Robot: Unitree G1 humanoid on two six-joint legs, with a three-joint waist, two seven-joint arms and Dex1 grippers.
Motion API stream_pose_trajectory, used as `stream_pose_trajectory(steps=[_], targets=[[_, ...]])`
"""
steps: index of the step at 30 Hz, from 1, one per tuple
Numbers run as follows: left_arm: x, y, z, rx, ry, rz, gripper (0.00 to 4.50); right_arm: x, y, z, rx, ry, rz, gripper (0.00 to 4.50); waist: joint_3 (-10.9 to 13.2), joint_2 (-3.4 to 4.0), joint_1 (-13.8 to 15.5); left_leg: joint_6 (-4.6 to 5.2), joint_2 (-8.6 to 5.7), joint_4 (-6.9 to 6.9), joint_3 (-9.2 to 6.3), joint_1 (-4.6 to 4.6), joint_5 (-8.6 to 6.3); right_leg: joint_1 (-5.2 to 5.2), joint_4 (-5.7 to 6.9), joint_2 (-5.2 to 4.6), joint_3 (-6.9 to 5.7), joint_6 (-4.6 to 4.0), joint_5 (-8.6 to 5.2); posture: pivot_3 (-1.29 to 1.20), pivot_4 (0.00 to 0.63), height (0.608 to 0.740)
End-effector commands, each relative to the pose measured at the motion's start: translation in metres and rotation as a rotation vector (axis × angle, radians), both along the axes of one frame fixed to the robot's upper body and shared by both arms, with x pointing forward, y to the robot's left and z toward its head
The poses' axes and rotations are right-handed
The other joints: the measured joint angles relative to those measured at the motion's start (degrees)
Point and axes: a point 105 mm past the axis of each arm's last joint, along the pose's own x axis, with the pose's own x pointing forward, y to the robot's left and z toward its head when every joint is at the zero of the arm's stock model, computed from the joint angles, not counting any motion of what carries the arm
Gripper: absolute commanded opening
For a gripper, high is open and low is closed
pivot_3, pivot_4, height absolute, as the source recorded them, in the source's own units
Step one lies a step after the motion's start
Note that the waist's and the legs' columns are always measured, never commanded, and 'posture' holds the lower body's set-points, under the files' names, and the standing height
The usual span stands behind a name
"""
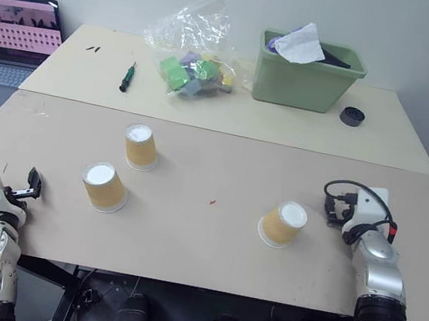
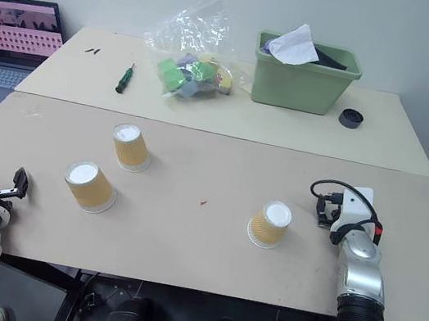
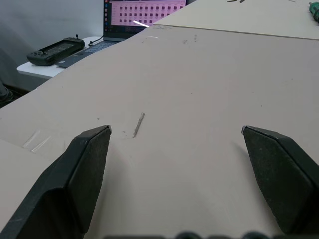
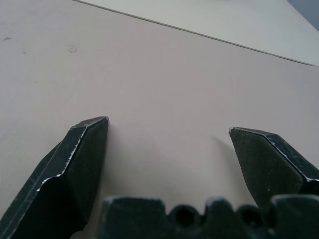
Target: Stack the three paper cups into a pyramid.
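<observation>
Three paper cups stand upside down and apart on the near tan table, white bases up. One cup [image 1: 140, 147] is left of centre towards the back, a second [image 1: 104, 187] sits just in front of it to the left, and a third [image 1: 283, 224] is on the right. No cup rests on another. My left gripper [image 1: 30, 184] hovers open at the table's near left corner, left of the second cup; its fingers [image 3: 89, 164] have only bare table between them. My right gripper [image 1: 332, 208] is open just right of the third cup, nothing between its fingers [image 4: 79, 159].
On the far table stand a green bin [image 1: 303, 81] with white paper in it, a clear bag of coloured blocks [image 1: 190, 65], a green screwdriver [image 1: 127, 77] and a black tape roll [image 1: 352, 116]. A laptop [image 1: 11, 41] sits at the far left, a game controller [image 3: 55, 48] beside it.
</observation>
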Motion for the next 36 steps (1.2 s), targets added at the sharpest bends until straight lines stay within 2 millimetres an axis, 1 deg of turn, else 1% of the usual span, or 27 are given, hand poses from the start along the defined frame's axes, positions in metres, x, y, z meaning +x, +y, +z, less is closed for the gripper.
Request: stream_pose_trajectory(steps=[1,2,3,4,6,7,8,9,10,11,12,13,14,15,16,17,18,19,21,23,24,25,28,30,32,34,36], targets=[[0.008,-0.007,0.010,0.012,-0.029,-0.042,4.50,-0.007,-0.038,0.012,0.013,-0.036,-0.182,4.49,0.00,0.00,0.00,0.00,0.00,0.00,0.00,0.00,0.00,0.00,0.00,0.00,0.00,0.00,0.00,0.00,0.150,0.692],[0.012,-0.010,0.010,0.005,-0.029,-0.055,4.50,-0.010,-0.057,0.030,0.066,-0.110,-0.301,4.49,0.00,0.00,0.17,0.00,0.00,0.00,0.00,0.00,0.00,0.00,0.00,0.00,0.00,0.00,0.00,0.00,0.150,0.692],[0.014,-0.011,0.009,-0.001,-0.028,-0.063,4.50,-0.013,-0.071,0.047,0.117,-0.179,-0.389,4.49,0.02,0.02,0.41,0.00,0.00,0.02,0.00,-0.02,0.00,0.00,0.00,-0.02,-0.01,0.00,0.00,0.00,0.150,0.692],[0.015,-0.013,0.009,-0.003,-0.027,-0.067,4.50,-0.015,-0.079,0.061,0.164,-0.242,-0.444,4.49,0.02,0.04,0.52,0.00,-0.03,0.04,0.00,-0.09,0.01,-0.05,0.01,-0.02,0.01,0.00,0.01,0.00,0.150,0.692],[0.017,-0.014,0.009,-0.006,-0.028,-0.074,4.50,-0.015,-0.082,0.083,0.250,-0.332,-0.467,4.49,0.02,0.04,0.16,0.01,-0.04,0.04,0.03,-0.20,0.01,-0.21,0.01,-0.02,0.08,0.01,0.02,0.00,0.150,0.692],[0.018,-0.016,0.008,-0.006,-0.024,-0.081,4.50,-0.003,-0.057,0.116,0.401,-0.431,-0.296,4.49,0.02,0.04,0.06,0.01,-0.04,0.00,0.03,-0.20,0.01,-0.22,0.01,-0.01,0.08,0.01,0.01,0.00,0.150,0.692],[0.019,-0.017,0.007,-0.007,-0.021,-0.089,4.50,0.003,-0.028,0.147,0.510,-0.504,-0.092,4.49,0.04,0.07,-0.54,0.01,-0.04,-0.03,0.02,-0.20,0.01,-0.23,0.01,0.00,0.08,0.00,0.01,0.00,0.150,0.692],[0.021,-0.019,0.006,-0.006,-0.015,-0.096,4.50,0.002,0.005,0.174,0.574,-0.548,0.112,4.49,0.04,0.13,-1.38,0.02,-0.04,-0.07,0.03,-0.19,0.02,-0.30,0.03,0.03,0.17,0.00,0.01,0.00,0.150,0.692],[0.022,-0.020,0.006,-0.004,-0.012,-0.100,4.50,-0.002,0.027,0.189,0.603,-0.562,0.244,4.49,0.04,0.16,-1.99,0.02,-0.03,-0.11,0.04,-0.19,0.02,-0.32,0.09,0.05,0.22,0.00,0.00,0.00,0.150,0.692],[0.023,-0.021,0.005,-0.004,-0.010,-0.104,4.50,-0.016,0.060,0.202,0.607,-0.546,0.462,4.49,0.03,0.18,-2.26,0.03,-0.01,-0.15,0.03,-0.16,0.01,-0.34,0.14,0.08,0.22,-0.01,0.00,0.00,0.150,0.692],[0.023,-0.022,0.005,-0.004,-0.009,-0.106,4.50,-0.028,0.083,0.209,0.605,-0.524,0.611,4.49,0.02,0.18,-2.27,0.03,0.02,-0.17,-0.01,-0.15,0.01,-0.33,0.15,0.11,0.18,-0.02,-0.01,0.00,0.150,0.692],[0.024,-0.023,0.005,-0.003,-0.009,-0.112,4.50,-0.054,0.115,0.213,0.541,-0.480,0.838,4.49,0.01,0.18,-2.23,0.03,0.04,-0.22,-0.05,-0.16,0.01,-0.31,0.15,0.11,0.09,-0.05,-0.03,0.00,0.150,0.692],[0.025,-0.024,0.006,-0.002,-0.010,-0.117,4.50,-0.078,0.141,0.209,0.489,-0.411,1.031,4.49,0.01,0.18,-1.99,0.07,0.07,-0.22,-0.05,-0.16,-0.02,-0.27,0.14,0.11,0.05,-0.09,-0.07,0.00,0.150,0.692],[0.026,-0.025,0.006,0.000,-0.007,-0.125,4.50,-0.104,0.161,0.199,0.409,-0.329,1.203,4.49,0.01,0.17,-1.47,0.09,0.07,-0.25,-0.05,-0.18,-0.04,-0.25,0.11,0.09,0.01,-0.08,-0.13,0.00,0.150,0.692],[0.027,-0.026,0.006,0.002,-0.005,-0.133,4.50,-0.125,0.175,0.188,0.353,-0.238,1.337,4.49,0.01,0.17,-1.07,0.13,0.07,-0.27,-0.06,-0.21,-0.12,-0.21,0.01,0.06,-0.06,-0.10,-0.17,0.00,0.150,0.692],[0.028,-0.026,0.006,0.003,-0.004,-0.137,4.50,-0.137,0.180,0.181,0.324,-0.183,1.404,4.49,0.01,0.17,-0.70,0.12,0.06,-0.25,-0.07,-0.24,-0.18,-0.17,-0.06,0.02,-0.11,-0.10,-0.21,0.00,0.150,0.692],[0.028,-0.026,0.006,0.006,-0.001,-0.144,4.50,-0.145,0.186,0.167,0.257,-0.089,1.447,4.49,0.01,0.17,-0.41,0.11,0.05,-0.23,-0.07,-0.25,-0.20,-0.16,-0.10,0.01,-0.09,-0.10,-0.21,0.00,0.150,0.692],[0.028,-0.026,0.007,0.008,0.000,-0.148,4.50,-0.148,0.190,0.156,0.201,-0.012,1.462,4.49,0.01,0.17,-0.25,0.10,0.05,-0.15,-0.05,-0.25,-0.20,-0.15,-0.11,0.00,-0.08,-0.10,-0.20,0.00,0.150,0.692],[0.026,-0.025,0.009,0.019,0.007,-0.162,4.50,-0.151,0.194,0.124,0.036,0.154,1.468,4.49,0.01,0.16,-0.12,0.09,0.04,-0.06,-0.03,-0.20,-0.19,-0.12,-0.10,-0.01,-0.07,-0.09,-0.18,0.00,0.150,0.692],[0.022,-0.023,0.011,0.047,0.026,-0.193,4.50,-0.146,0.194,0.105,-0.076,0.220,1.442,4.49,-0.09,0.01,-0.27,0.03,0.06,-0.05,-0.02,-0.11,-0.15,-0.22,-0.11,-0.01,-0.05,-0.25,-0.23,0.00,0.150,0.692],[0.018,-0.020,0.012,0.064,0.040,-0.213,4.50,-0.142,0.195,0.100,-0.109,0.224,1.427,4.49,-0.14,-0.08,-0.55,0.01,0.07,-0.06,-0.02,-0.05,-0.14,-0.28,-0.11,0.00,-0.05,-0.45,-0.35,0.00,0.150,0.692],[0.012,-0.016,0.013,0.079,0.062,-0.239,4.50,-0.139,0.197,0.097,-0.122,0.222,1.422,4.49,-0.15,-0.09,-0.75,-0.07,0.09,-0.07,-0.01,-0.03,-0.14,-0.31,-0.11,0.02,-0.02,-0.45,-0.34,0.00,0.150,0.692],[-0.025,-0.005,0.010,0.131,0.211,-0.402,4.50,-0.134,0.204,0.098,-0.101,0.178,1.421,4.49,-0.17,-0.12,-1.79,-0.14,0.14,-0.12,0.06,-0.04,-0.12,-0.35,-0.11,0.05,0.07,-0.56,-0.23,0.00,0.150,0.692],[-0.050,0.001,0.007,0.161,0.336,-0.505,4.50,-0.128,0.203,0.096,-0.111,0.172,1.403,4.49,-0.20,-0.32,-2.48,-0.11,0.25,-0.18,0.16,-0.04,-0.11,-0.46,-0.11,0.07,0.11,-0.65,-0.19,0.00,0.150,0.692],[-0.069,0.005,0.010,0.195,0.429,-0.589,4.50,-0.125,0.202,0.095,-0.104,0.168,1.394,4.49,-0.20,-0.30,-2.44,-0.16,0.28,-0.25,0.17,-0.03,-0.18,-0.46,-0.12,0.05,0.05,-0.79,-0.34,0.00,0.150,0.692],[-0.074,0.005,0.019,0.229,0.467,-0.662,4.50,-0.122,0.202,0.094,-0.095,0.161,1.388,4.49,-0.17,-0.26,-1.94,-0.15,0.28,-0.31,0.18,-0.02,-0.22,-0.58,-0.13,0.02,-0.03,-0.93,-0.49,0.00,0.150,0.692],[-0.067,-0.008,0.028,0.252,0.464,-0.756,4.50,-0.119,0.203,0.094,-0.087,0.157,1.385,4.49,-0.16,-0.24,-1.18,-0.40,0.28,-0.31,0.18,-0.01,-0.39,-0.64,-0.12,-0.02,-0.13,-0.98,-0.55,0.00,0.150,0.692]])
